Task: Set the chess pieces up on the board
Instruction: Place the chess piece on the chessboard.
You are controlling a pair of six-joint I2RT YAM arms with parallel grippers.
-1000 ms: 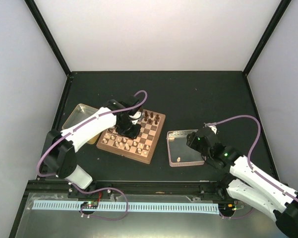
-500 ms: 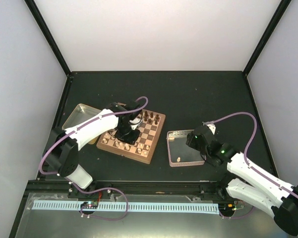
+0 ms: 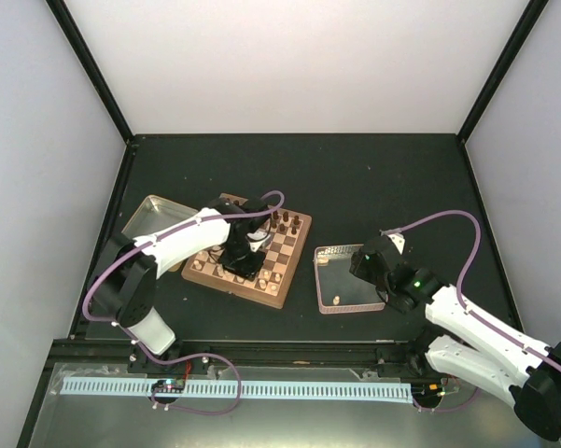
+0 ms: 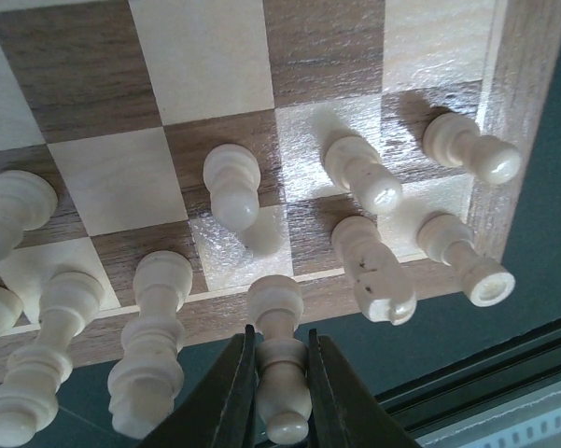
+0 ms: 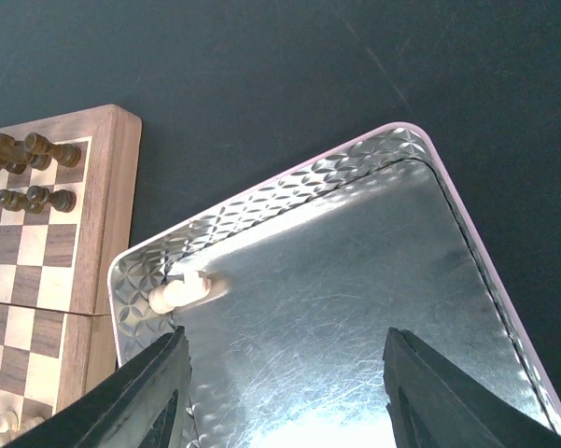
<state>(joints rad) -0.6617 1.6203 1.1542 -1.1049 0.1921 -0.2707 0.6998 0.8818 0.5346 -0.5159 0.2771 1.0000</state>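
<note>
The board (image 3: 287, 254) lies left of centre, with dark chessmen (image 3: 285, 222) along its far rows and several pale chess pieces (image 4: 231, 182) on its near rows. My left gripper (image 3: 245, 261) hangs over the board's near edge (image 4: 205, 56). This left gripper (image 4: 280, 350) is shut on one pale piece (image 4: 278, 303), whose base points at the tan border. My right gripper (image 5: 285, 341) is open above a tray (image 5: 289, 191). One pale piece (image 5: 179, 291) lies on its side in the tray's corner nearest the board, just beyond the left finger's tip.
The patterned-rim tray (image 3: 347, 250) sits just right of the board on the dark table. A metal tin (image 3: 145, 219) lies left of the board, partly under my left arm. The board's corner with dark chessmen (image 5: 28, 149) shows in the right wrist view.
My left gripper has moved toward the board's near edge, still shut on the pale piece. The right arm has barely shifted over the tray.
</note>
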